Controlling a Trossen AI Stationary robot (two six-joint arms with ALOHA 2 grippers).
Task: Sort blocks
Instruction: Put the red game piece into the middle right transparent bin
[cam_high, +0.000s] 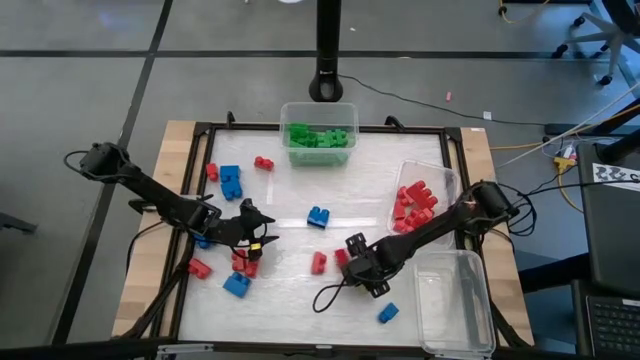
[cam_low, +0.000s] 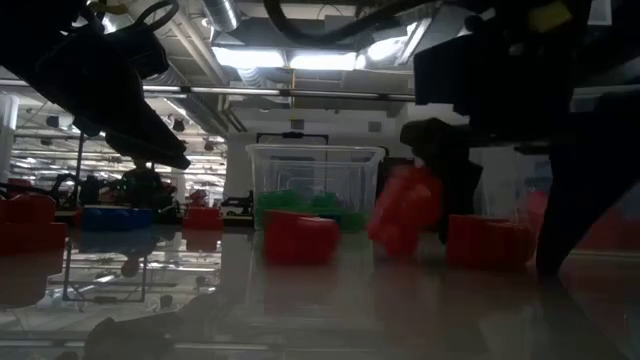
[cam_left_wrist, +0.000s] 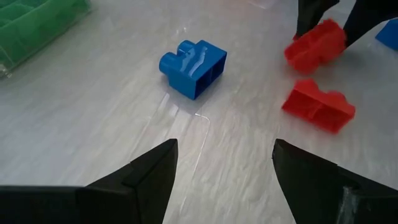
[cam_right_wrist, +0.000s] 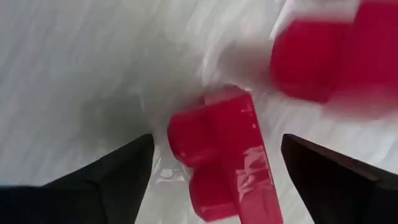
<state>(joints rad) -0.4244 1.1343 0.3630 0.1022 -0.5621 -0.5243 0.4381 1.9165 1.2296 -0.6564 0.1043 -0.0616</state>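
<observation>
Straddling a red block (cam_right_wrist: 221, 155), right gripper (cam_high: 350, 252) stands open mid-table.

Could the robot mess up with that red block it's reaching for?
Maybe. The right gripper is open around a red block that looks tilted, so the fingers could pinch it crookedly and drop it. A second red block sits close by and could get bumped. The left gripper, open over nearby blocks, is also close, so the arms might crowd each other.
</observation>
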